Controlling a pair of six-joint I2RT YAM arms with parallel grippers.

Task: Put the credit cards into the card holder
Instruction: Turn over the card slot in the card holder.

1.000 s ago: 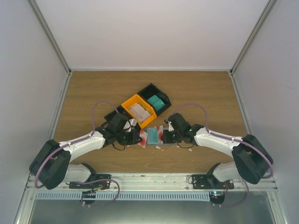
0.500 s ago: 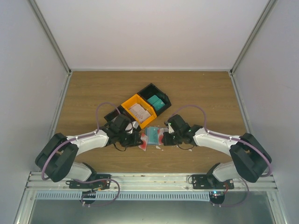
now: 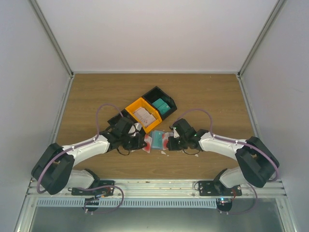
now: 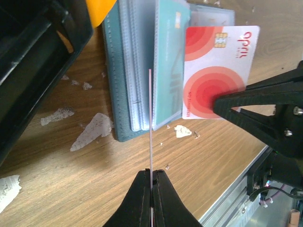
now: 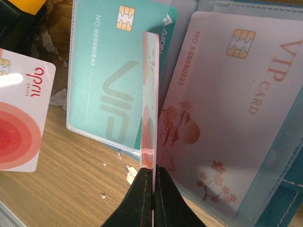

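The blue-teal card holder (image 3: 157, 139) lies open on the table between my grippers. In the left wrist view the card holder (image 4: 124, 71) shows clear sleeves. My left gripper (image 4: 151, 174) is shut on a credit card (image 4: 150, 118) seen edge-on, its far end over the sleeves. My right gripper (image 5: 154, 169) is shut on a second red and white credit card (image 5: 149, 94), edge-on above the holder's sleeves (image 5: 109, 80). That card (image 4: 213, 61) shows flat in the left wrist view, pinched by the right fingers (image 4: 265, 101). In the top view the left gripper (image 3: 143, 143) and right gripper (image 3: 170, 141) flank the holder.
An orange bin (image 3: 131, 107) with pale cards and a black bin (image 3: 155, 91) with a bright teal stack stand just behind the holder. Another black bin (image 3: 115, 120) sits by the left wrist. White scraps (image 4: 92, 130) litter the wood. The metal front rail (image 4: 232, 198) is close.
The left arm shifted a little toward the holder and back. The right gripper edged slightly left over the holder. Both still grip their cards.
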